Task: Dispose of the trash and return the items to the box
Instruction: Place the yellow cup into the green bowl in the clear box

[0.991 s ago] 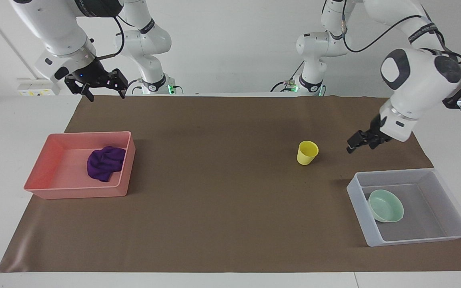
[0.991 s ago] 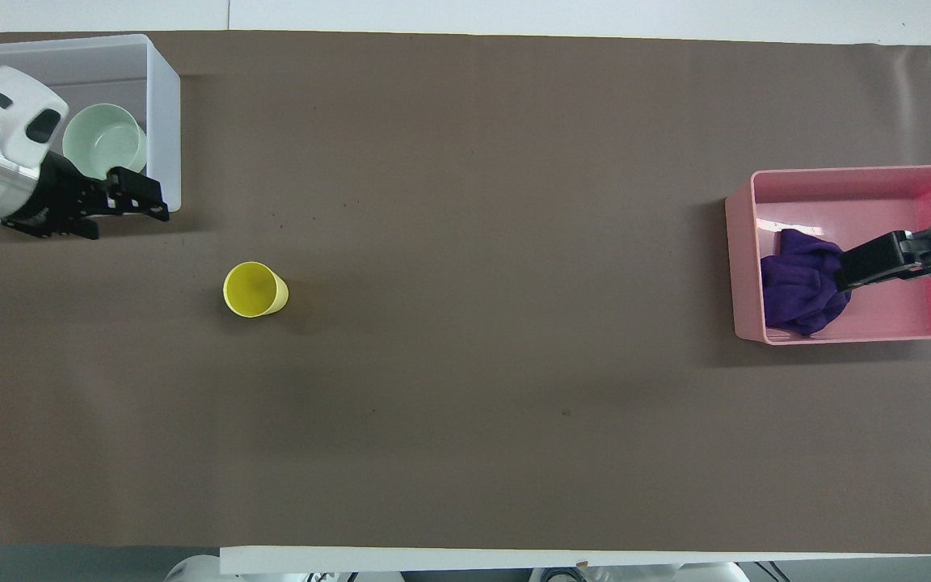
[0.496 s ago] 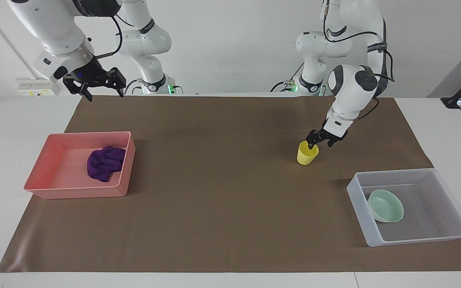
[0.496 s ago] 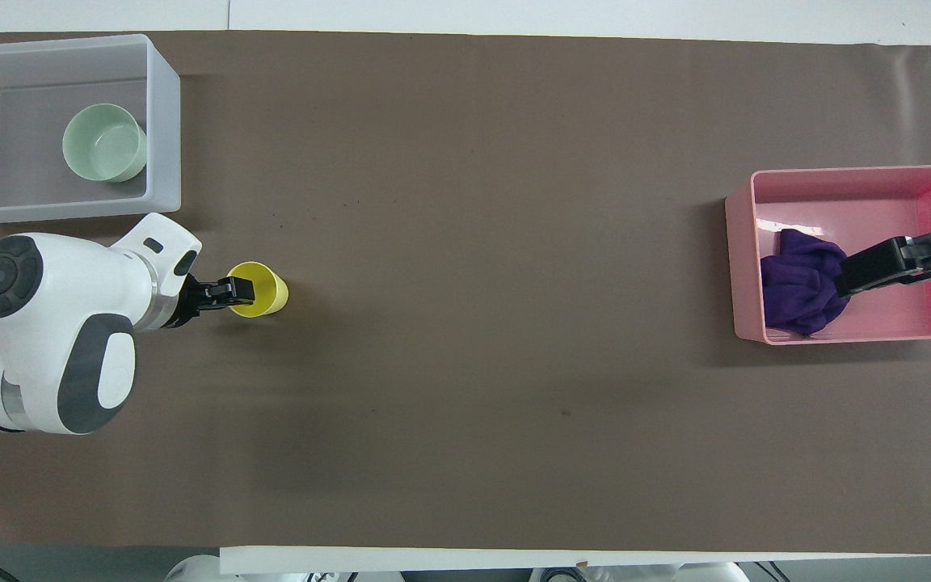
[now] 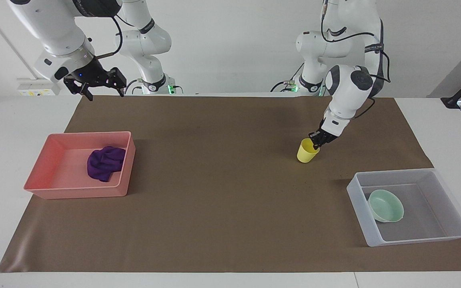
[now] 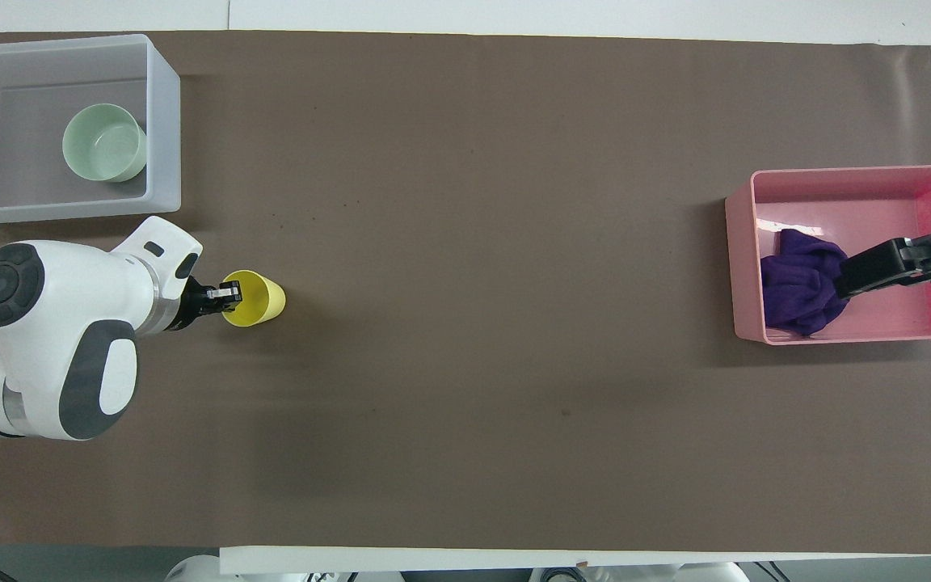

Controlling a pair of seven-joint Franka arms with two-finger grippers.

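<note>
Jaws, left gripper (image 5: 315, 145): clamped on yellow cup (image 5: 306, 153) rim, cup tilted | right gripper (image 5: 101, 89): jaws spread, empty

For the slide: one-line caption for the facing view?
Left gripper pinches the yellow cup rim; mint bowl sits in the box.

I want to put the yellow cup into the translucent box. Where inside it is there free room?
In the translucent box, the mint-green bowl sits by the wall toward the table's middle. The bare floor between bowl and outer wall is free. The left gripper pinches the yellow cup at its rim; the right gripper waits.
</note>
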